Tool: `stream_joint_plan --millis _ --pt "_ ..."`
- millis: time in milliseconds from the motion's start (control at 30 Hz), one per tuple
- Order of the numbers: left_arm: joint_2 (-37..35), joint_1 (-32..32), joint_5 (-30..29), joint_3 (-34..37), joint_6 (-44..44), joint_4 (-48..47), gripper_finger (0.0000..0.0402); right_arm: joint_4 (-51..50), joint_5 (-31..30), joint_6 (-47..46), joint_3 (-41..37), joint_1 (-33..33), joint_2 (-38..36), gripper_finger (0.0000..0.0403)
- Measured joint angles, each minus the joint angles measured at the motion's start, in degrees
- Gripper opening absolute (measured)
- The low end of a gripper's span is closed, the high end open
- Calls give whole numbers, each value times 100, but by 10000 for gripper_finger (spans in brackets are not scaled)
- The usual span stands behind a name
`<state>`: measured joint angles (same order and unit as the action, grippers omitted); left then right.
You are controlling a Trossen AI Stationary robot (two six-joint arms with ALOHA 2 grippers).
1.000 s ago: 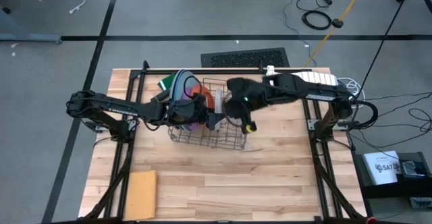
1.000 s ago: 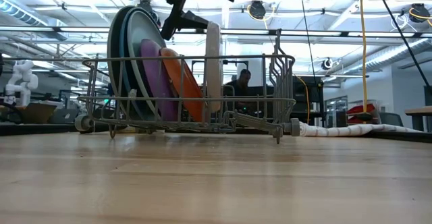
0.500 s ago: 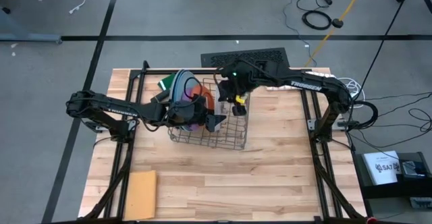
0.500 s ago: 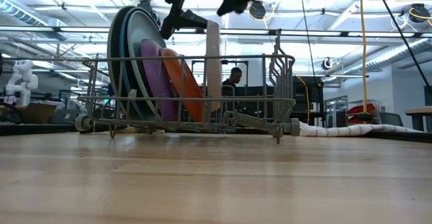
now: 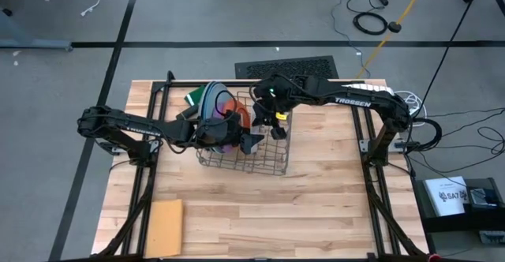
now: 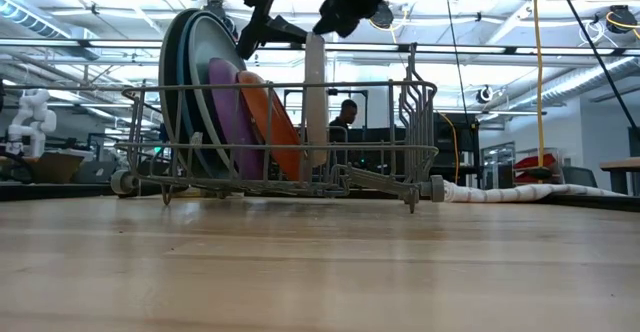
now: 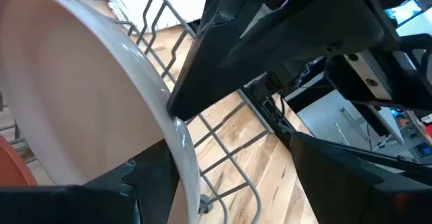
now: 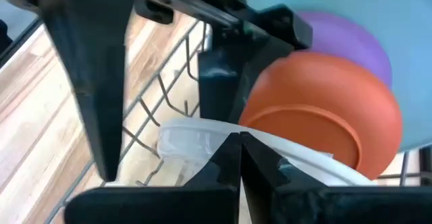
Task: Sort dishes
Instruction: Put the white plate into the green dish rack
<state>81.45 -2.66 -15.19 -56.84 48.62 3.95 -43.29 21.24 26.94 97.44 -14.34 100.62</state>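
Wooden table [image 5: 316, 207]; left gripper [image 5: 246, 140] jaws open around light grey plate [image 6: 316, 97]; right gripper [image 5: 278, 117] clenched.

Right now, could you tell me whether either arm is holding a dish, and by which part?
The left tool holds nothing, its jaws open around the upper rim of the light grey plate, upright in the wire rack. The right tool holds nothing.

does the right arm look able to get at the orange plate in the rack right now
Probably not directly. The light grey plate stands between the right gripper and the orange plate, and the left gripper is open around that grey plate's rim, crowding the same gap in the wire rack.
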Motion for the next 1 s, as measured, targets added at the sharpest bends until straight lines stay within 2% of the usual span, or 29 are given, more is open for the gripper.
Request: stream_joint_plan --millis 467,1000 --pt "4 5 -25 7 51 -48 274 9 -263 9 -247 -79 -15 0" --pt "2 1 340 7 158 -145 272 -65 -63 -29 -276 -183 -116 0"
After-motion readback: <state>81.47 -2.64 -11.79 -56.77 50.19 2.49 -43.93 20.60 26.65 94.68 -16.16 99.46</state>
